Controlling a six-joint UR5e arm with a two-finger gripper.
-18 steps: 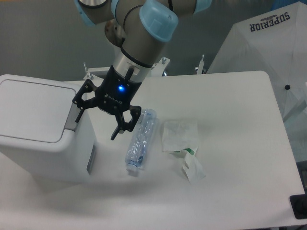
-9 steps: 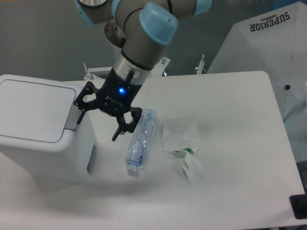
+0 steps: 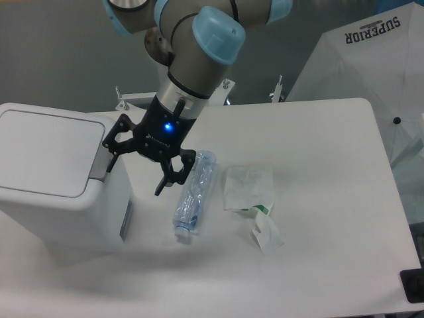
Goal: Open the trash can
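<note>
Jaws spread wide, holding nothing, one fingertip at the grey tab [image 3: 99,161] on the right edge of the lid [image 3: 50,151], the other hanging lower, toward centre frame, just beside the bottle [image 3: 193,194]. Gripper [image 3: 135,169] tilted, blue light lit on its body, arm [image 3: 199,46] rising to the top of the frame.

Bin [image 3: 59,192] at the left of the frame, large and white, lid flat and shut. Tab sits where lid meets the bin's right side; whether the fingertip touches it or only hovers close, cannot tell.

Likely step in hand: pressing the tab to release the lid. To do well: bring one fingertip square onto the middle of the tab, push straight along its travel, avoid sliding off onto the lid edge. Keep the other finger clear of the bottle. Leave room above for the lid to swing up.

Further right on the surface [image 3: 318,199]: a crumpled clear wrapper [image 3: 248,185] and a thin white wrapper with a bit of green.
</note>
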